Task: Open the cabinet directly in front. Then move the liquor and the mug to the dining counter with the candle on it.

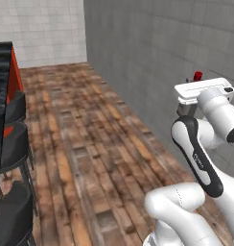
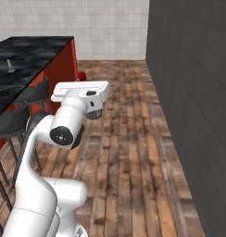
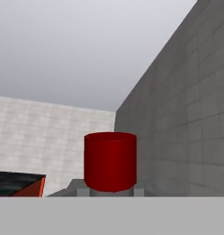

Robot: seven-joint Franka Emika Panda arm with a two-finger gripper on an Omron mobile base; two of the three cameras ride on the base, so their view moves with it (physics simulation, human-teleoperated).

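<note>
One pincer [image 3: 109, 192], closed on one bottle [image 3: 110, 161], whose red cap rises just ahead of its tips. One black dining counter [image 2: 27, 60] lies to its left, bearing one candle [image 2: 10, 65].

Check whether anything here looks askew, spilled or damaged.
Nothing stands out. The liquor is carried upright over the wooden floor, no spill shows, and the stools stand straight along the dining counter.

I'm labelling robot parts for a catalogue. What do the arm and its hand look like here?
A glossy white arm of rounded tube segments, with black joint bands and a dark round end cap. The hand is a flat white block with a small dark camera module beneath.
</note>
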